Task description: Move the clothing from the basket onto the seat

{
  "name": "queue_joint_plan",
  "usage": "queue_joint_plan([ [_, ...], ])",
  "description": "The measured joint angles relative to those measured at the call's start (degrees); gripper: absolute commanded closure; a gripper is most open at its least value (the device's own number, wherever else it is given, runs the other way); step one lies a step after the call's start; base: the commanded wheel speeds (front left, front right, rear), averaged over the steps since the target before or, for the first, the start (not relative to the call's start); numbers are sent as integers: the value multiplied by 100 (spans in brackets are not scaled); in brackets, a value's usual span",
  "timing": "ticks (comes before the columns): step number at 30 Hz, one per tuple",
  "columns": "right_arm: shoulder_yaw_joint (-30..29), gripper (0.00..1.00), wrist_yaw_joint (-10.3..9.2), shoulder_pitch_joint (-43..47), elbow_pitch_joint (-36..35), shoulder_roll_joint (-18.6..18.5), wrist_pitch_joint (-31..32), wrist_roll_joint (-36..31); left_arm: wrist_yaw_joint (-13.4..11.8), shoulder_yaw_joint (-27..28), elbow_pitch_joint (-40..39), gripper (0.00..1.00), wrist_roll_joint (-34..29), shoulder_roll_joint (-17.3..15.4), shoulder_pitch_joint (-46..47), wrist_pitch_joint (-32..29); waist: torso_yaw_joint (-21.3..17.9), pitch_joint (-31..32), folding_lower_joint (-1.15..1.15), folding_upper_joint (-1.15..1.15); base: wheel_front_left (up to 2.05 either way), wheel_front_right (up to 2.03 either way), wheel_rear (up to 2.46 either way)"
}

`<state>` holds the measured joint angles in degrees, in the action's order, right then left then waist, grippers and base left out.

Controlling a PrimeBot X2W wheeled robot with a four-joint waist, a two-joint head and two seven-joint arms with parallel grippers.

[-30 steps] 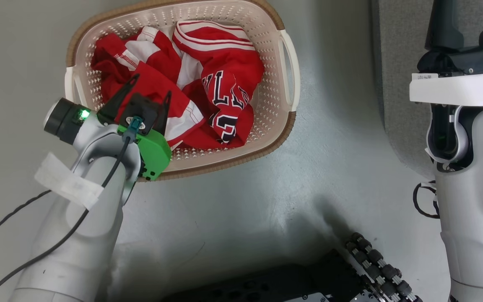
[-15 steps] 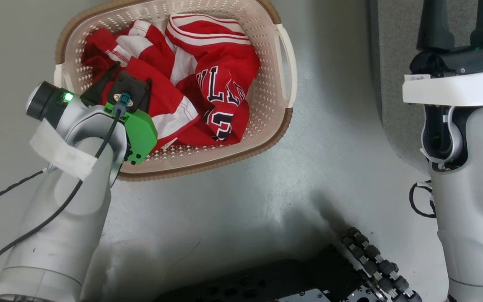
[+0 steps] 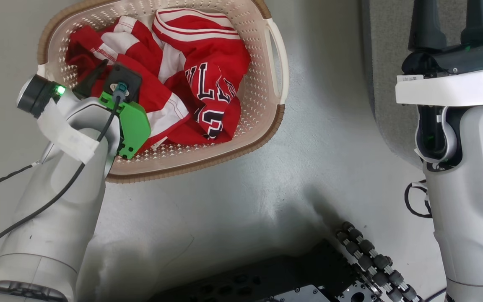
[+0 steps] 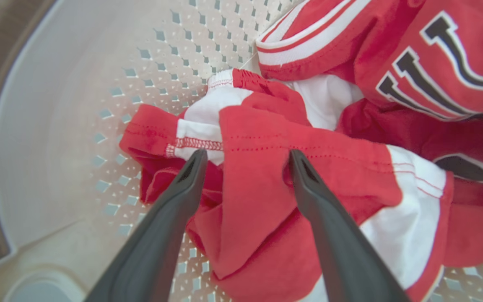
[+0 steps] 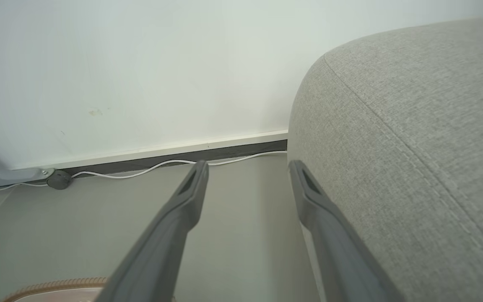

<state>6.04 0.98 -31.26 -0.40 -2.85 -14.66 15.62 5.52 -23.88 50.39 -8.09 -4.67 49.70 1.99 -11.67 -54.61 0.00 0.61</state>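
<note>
**A:** Where's the clothing [image 3: 208, 63]?

**B:** All in the basket [image 3: 258, 96], on the floor at the far left. The seat [image 5: 413, 147] is off to the right.

**A:** And the grippers?

**B:** The left gripper [image 4: 246, 156] has its jaws spread wide. Its tips are down on the heap, either side of a red fold [image 4: 258, 138] at the heap's left. Nothing is pinched yet. The right gripper [image 5: 247, 165] is also spread wide, with nothing between its fingers, just beside the seat's rounded edge.

**A:** How will the stuff handle?

**B:** Light and limp, I'd say. It looks like thin, slick sports fabric. It should drape and trail once lifted, and it could slide out of a shallow pinch.

**A:** So where should it be gripped?

**B:** On that bunched fold, or the stitched hem beside it. Several layers give the fingers something to bite on, which a flat single layer wouldn't.

**A:** Any risk?

**B:** The jersey [image 3: 216, 88] lies partly over the striped piece, so one may drag the other. The hanging end will probably need a high lift to clear the rim.
</note>
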Motion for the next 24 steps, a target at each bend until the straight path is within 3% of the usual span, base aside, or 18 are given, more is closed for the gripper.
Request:
queue_joint_plan([
  [1, 12, 0, -2, 0, 2, 0, 0, 25, 0, -15, 34, 2, -19, 8, 10, -1, -8, -3, 0, 0, 0, 0, 0],
  [2, 21, 0, -8, 0, 2, 0, 0, 37, 0, -26, 60, 40, -22, 14, 29, -1, -16, -6, 0, 0, 0, 0, 0],
  [3, 30, 0, -8, 0, 3, 0, 0, 53, 0, -42, 90, 61, -24, 23, 53, -1, -23, -9, 0, 0, 0, 0, 0],
  [4, 38, 0, -8, -1, 7, 0, 0, 59, 0, -54, 119, 100, -24, 34, 80, -10, -29, -12, 0, 0, 0, 0, 0],
  [13, -23, 0, -15, -7, 152, 0, 0, 58, 51, -203, 308, 100, 0, 151, 108, 196, -17, 108, 0, 0, 0, 0, 0],
  [24, -181, 0, -3, 30, 468, 0, -1, -66, 58, -52, 299, 100, 569, 250, -160, 1017, 129, 588, 0, 0, 0, 0, 0],
])
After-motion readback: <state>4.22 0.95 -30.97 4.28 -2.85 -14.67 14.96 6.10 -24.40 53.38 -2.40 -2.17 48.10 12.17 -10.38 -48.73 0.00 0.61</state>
